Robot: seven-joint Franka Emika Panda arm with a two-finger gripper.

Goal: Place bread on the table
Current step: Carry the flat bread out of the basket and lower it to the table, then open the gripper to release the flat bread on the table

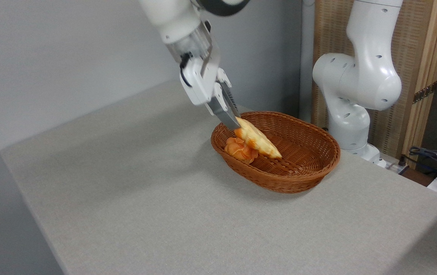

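Above the basket, the bread hangs tilted, its upper end pinched in the gripper, its lower tip near the bun. It looks light and stiff; this end grip may let it swing.

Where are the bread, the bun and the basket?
bread (258, 140), fixed camera, middle of the loaf
bun (238, 149), fixed camera, its top
basket (298, 183), fixed camera, outer front wall

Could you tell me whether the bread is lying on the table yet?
No, the bread hangs tilted from the gripper above the basket, not on the table.
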